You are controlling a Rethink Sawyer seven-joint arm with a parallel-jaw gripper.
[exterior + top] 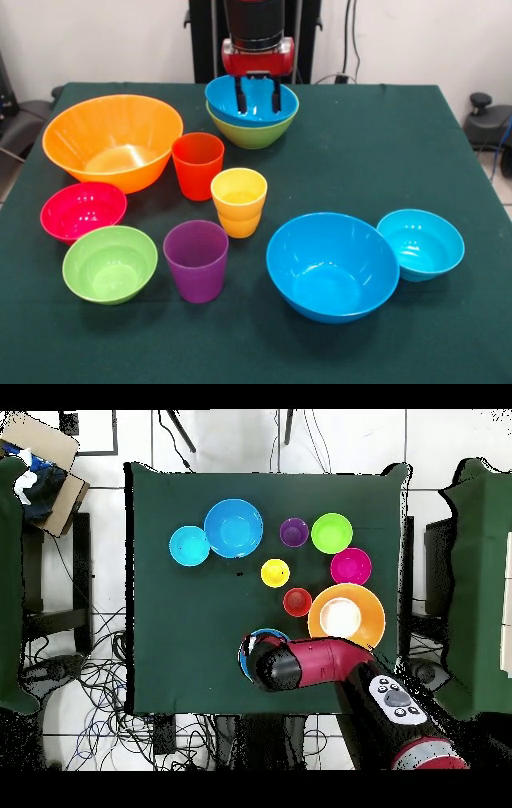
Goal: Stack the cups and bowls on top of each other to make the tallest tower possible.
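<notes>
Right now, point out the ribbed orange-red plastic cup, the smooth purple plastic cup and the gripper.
ribbed orange-red plastic cup (197,170), front view, outer wall
smooth purple plastic cup (197,266), front view, outer wall
gripper (258,99), front view, between the fingertips

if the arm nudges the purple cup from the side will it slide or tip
The purple cup stands upright, taller than its narrow base, so a high push would probably tip it. Its glossy plastic looks light, so a low push may slide it on the green cloth.

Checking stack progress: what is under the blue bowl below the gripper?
A green bowl sits under the blue bowl, nested; only its outer wall shows. Its inside is covered. The gripper hangs over the blue bowl, fingers apart.
</notes>
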